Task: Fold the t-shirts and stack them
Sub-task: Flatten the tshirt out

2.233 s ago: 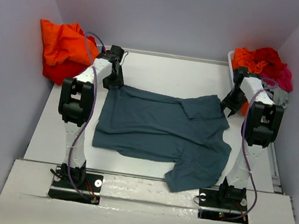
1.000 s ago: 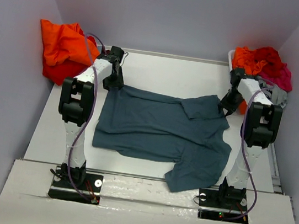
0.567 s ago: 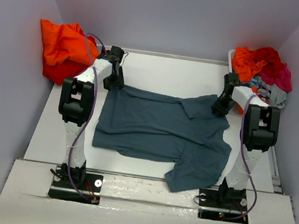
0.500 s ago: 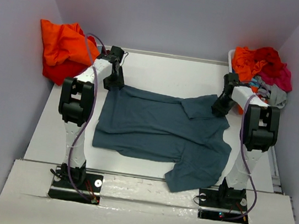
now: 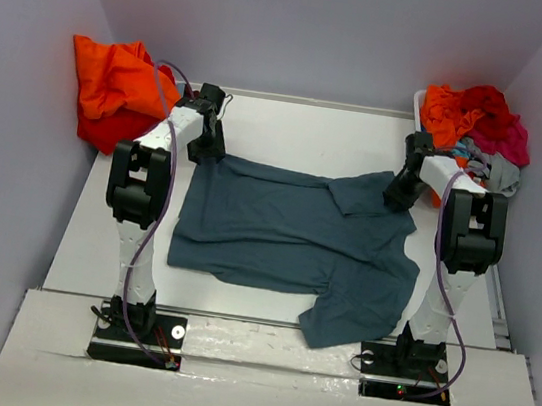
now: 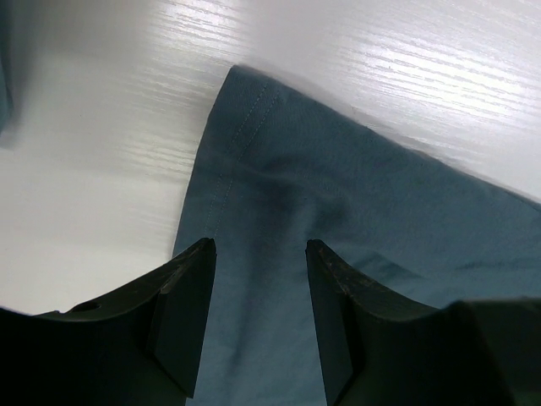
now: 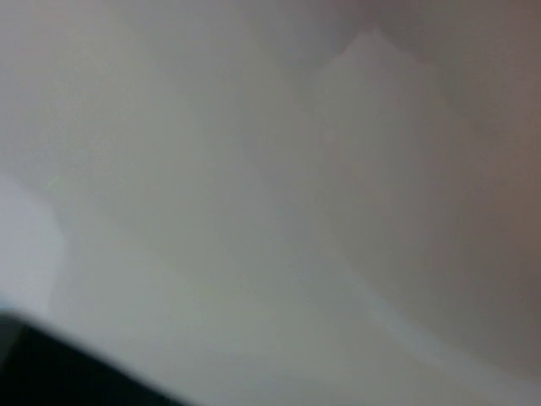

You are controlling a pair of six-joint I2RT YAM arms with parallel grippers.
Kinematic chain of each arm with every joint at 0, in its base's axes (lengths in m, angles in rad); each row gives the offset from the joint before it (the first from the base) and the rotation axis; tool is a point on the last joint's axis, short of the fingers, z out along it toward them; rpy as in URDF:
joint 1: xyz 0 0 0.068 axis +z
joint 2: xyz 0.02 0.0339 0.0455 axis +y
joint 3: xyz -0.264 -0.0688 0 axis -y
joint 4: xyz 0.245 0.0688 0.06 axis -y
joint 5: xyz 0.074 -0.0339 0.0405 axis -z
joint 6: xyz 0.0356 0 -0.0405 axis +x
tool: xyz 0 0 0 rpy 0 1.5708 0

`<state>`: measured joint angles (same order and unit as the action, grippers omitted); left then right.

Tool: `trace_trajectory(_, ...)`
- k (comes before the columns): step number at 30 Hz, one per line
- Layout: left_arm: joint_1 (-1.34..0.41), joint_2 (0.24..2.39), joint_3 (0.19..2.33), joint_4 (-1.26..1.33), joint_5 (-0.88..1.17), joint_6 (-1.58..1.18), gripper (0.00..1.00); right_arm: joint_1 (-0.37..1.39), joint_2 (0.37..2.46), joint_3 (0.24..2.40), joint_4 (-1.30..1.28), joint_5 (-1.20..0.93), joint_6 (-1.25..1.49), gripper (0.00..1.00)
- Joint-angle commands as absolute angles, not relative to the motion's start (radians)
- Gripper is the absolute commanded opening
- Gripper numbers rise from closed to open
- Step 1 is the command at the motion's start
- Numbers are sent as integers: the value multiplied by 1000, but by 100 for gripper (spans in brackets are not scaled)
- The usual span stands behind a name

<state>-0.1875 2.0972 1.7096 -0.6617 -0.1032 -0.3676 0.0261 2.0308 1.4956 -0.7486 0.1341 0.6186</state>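
Observation:
A dark slate-blue t-shirt point(image 5: 287, 231) lies spread on the white table, one sleeve folded over at its far right and another hanging toward the near edge. My left gripper point(image 5: 207, 151) is down at the shirt's far left corner. In the left wrist view it point(image 6: 258, 249) stands open, its fingers point(image 6: 182, 313) over the cloth, short of the hemmed corner point(image 6: 355, 203). My right gripper point(image 5: 397, 198) is at the shirt's far right corner, by the folded sleeve. The right wrist view is a pale blur that shows only a dark jaw edge at the lower left.
A heap of orange and red t-shirts point(image 5: 113, 90) lies against the left wall. A white bin point(image 5: 420, 113) at the far right holds orange, red, magenta and grey shirts point(image 5: 477, 116). Bare table point(image 5: 311, 133) lies beyond the spread shirt.
The right arm has moved slightly left, lowering its gripper onto the shirt's far right corner. The left arm and the shirt have not moved.

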Motion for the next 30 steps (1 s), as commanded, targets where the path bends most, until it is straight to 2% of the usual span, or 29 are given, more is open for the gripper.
trace_trajectory(1, -179, 2086, 1707, -663, -91, -357, 58, 29, 2013, 1502, -788, 180, 614, 37)
trace_trajectory(3, -179, 2085, 1709, -661, -89, -357, 58, 29, 2017, 1496, -785, 172, 617, 28)
trace_trajectory(4, -179, 2085, 1706, -663, -90, -357, 58, 29, 2026, 1496, -785, 160, 618, 21)
trace_trajectory(8, -179, 2077, 1700, -657, -87, -359, 58, 29, 2049, 1494, -776, 135, 614, 7)
trace_trajectory(22, -179, 2083, 1698, -644, -89, -365, 58, 29, 2026, 1589, -844, 126, 597, 8)
trace_trajectory(30, -179, 2169, 1828, -660, -121, -383, 58, 29, 2002, 1583, -864, 109, 586, 8)
